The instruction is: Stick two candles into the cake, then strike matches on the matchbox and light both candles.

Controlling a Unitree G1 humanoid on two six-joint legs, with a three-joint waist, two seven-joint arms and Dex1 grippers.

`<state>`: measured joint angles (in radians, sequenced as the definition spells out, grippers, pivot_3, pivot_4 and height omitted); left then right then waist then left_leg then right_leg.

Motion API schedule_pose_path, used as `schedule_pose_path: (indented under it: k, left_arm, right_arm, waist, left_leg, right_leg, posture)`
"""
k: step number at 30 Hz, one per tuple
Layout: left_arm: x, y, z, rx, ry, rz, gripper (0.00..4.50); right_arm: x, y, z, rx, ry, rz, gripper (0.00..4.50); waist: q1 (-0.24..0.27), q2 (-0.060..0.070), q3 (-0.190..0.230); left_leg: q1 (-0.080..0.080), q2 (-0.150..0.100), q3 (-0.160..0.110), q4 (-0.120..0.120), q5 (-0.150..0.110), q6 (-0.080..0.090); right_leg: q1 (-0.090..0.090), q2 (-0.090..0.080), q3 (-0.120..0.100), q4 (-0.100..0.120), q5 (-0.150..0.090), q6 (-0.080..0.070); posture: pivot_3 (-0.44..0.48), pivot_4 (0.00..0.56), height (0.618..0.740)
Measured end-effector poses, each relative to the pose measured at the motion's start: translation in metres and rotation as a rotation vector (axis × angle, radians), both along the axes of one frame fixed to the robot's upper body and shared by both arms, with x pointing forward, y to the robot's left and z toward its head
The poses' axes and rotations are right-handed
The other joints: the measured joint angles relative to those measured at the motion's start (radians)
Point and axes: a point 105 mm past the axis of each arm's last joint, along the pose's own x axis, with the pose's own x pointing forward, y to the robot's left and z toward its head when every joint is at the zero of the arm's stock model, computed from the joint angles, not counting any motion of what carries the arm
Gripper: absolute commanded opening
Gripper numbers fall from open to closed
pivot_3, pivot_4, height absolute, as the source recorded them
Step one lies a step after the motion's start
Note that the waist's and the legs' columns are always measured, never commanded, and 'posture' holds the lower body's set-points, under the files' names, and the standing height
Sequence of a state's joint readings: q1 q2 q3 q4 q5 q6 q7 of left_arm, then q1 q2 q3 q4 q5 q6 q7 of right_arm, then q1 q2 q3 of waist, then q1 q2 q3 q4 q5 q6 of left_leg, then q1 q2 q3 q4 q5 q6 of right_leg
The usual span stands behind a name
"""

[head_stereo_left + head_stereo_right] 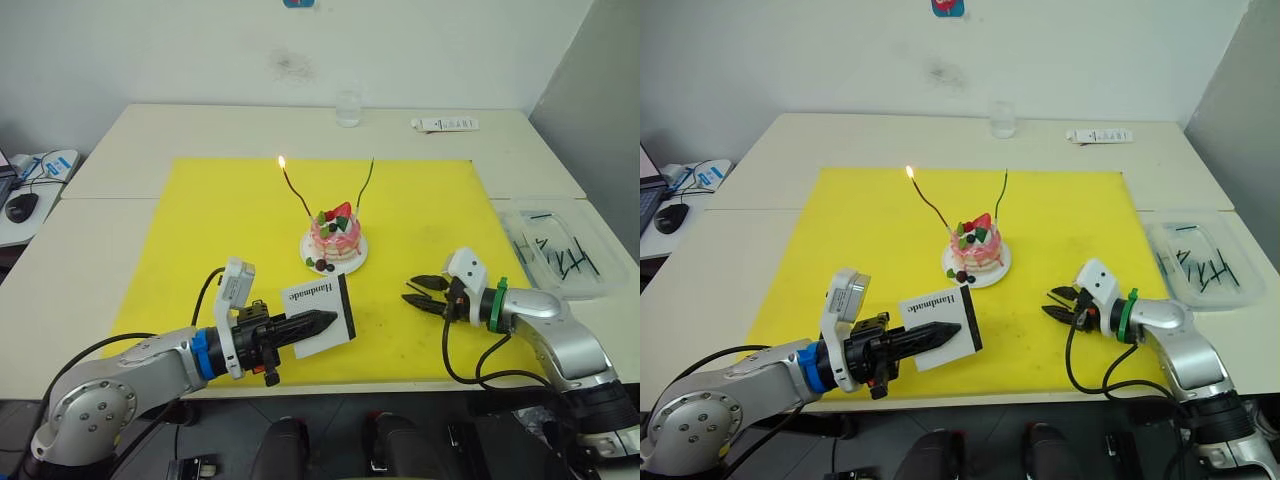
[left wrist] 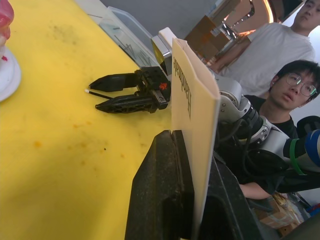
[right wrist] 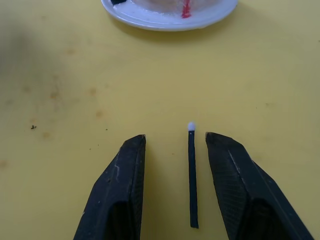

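- My right gripper [image 3: 175, 150] sits low over the yellow mat [image 1: 200, 230], fingers spread, with a match [image 3: 192, 175] lying flat on the mat between them.
- The match runs lengthwise along the fingers, pale head pointing away from the wrist toward the cake [image 1: 336, 238]. It lies nearer one finger than the other and touches neither.
- I judge the next move to be closing on this match; since it lies off centre, one finger will likely meet it first and push it sideways.
- My left gripper [image 1: 318, 322] is clamped on the matchbox [image 1: 318, 308], holding it on edge well above the mat, in front of the cake.
- The matchbox is well to the left of the match, so the right arm is the one to pick up and then carry across for the strike.
- Both candles stand in the cake: the red candle [image 1: 297, 196] carries a flame at its tip, the green candle [image 1: 366, 186] is unlit.
- A clear tray [image 1: 560, 250] at the right of the table holds several more matches, loose and crossing each other.
- The cake's white plate [image 3: 165, 20] rests on the mat, near the right gripper.
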<state>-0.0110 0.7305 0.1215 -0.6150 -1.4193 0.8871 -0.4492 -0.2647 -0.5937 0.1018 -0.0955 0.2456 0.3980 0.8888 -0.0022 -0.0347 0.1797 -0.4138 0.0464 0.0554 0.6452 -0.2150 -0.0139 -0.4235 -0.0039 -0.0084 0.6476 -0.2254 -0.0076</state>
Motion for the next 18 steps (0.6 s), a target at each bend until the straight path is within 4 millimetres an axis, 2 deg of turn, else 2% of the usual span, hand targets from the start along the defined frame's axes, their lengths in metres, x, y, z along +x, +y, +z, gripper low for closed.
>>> schedule_pose_path:
  k: [5, 18]
  left_arm:
    - [0.0, 0.0, 0.0, -0.002, 0.003, 0.0, 0.0]
    - [-0.002, 0.0, 0.0, -0.002, 0.011, -0.009, 0.0]
  right_arm:
    - [0.006, 0.002, -0.003, 0.038, -0.035, -0.038, 2.05]
    - [-0.001, -0.011, -0.011, 0.049, -0.068, -0.084, 2.05]
  waist:
    - [0.0, 0.0, 0.0]
    - [0.002, 0.0, 0.0]
  left_leg:
    - [0.0, 0.0, 0.0, 0.0, 0.0, 0.0]
    - [0.001, -0.001, 0.0, 0.001, 0.0, 0.0]
  right_leg:
    - [0.0, 0.0, 0.0, 0.0, 0.0, 0.0]
    - [0.002, -0.001, 0.0, 0.0, -0.001, -0.001]
  posture:
    - [0.0, 0.15, 0.74]
    - [0.0, 0.15, 0.74]
